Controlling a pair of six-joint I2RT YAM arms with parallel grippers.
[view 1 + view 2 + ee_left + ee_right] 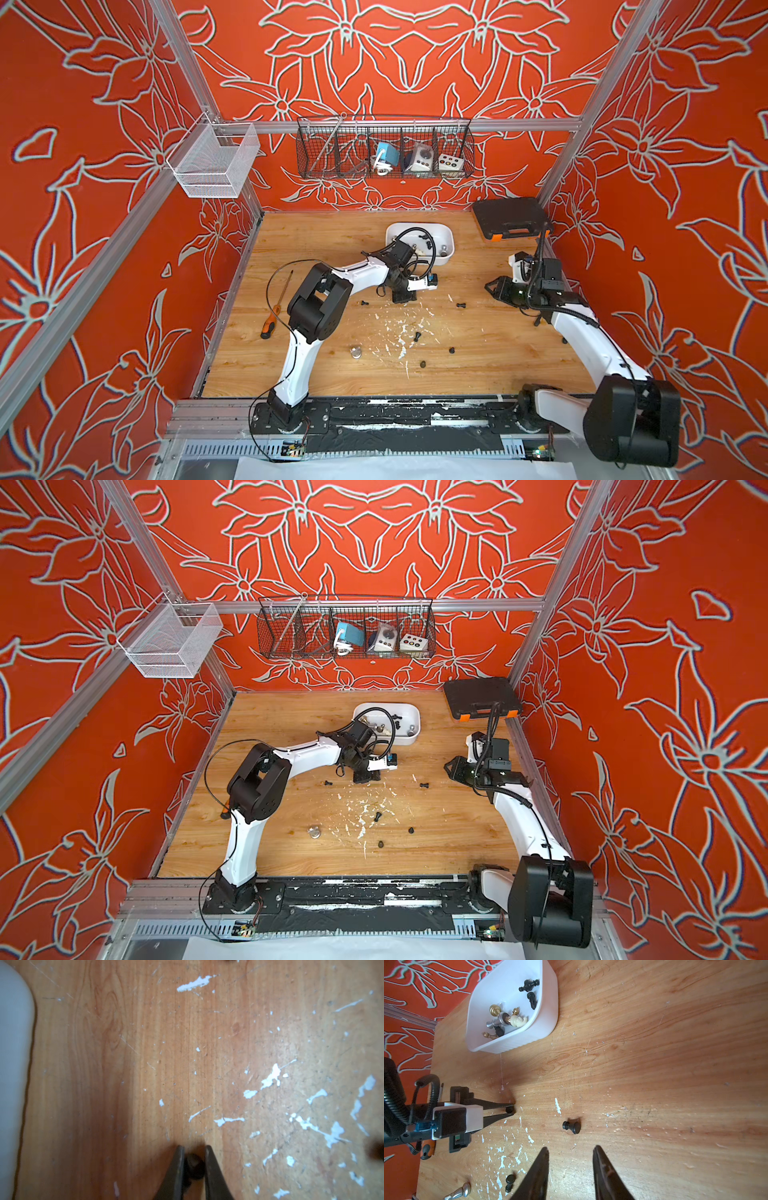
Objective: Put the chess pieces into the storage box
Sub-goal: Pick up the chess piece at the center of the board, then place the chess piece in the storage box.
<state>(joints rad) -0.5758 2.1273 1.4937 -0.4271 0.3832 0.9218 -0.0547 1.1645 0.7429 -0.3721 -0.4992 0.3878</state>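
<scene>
Sitting between left fingers [176,1167], tiny black piece [194,1165]

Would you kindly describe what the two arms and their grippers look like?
The left arm and right arm have white links with bulky black joint housings. Black cables trail them. The left gripper and right gripper taper to slim dark points.

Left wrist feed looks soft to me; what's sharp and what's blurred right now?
Left wrist view: the black piece in the left claw is blurred, likely too close; the storage box edge is soft; the white scuffs are sharp. Right wrist view: the chess pieces in the box are crisp, the right claw slightly soft.
</scene>
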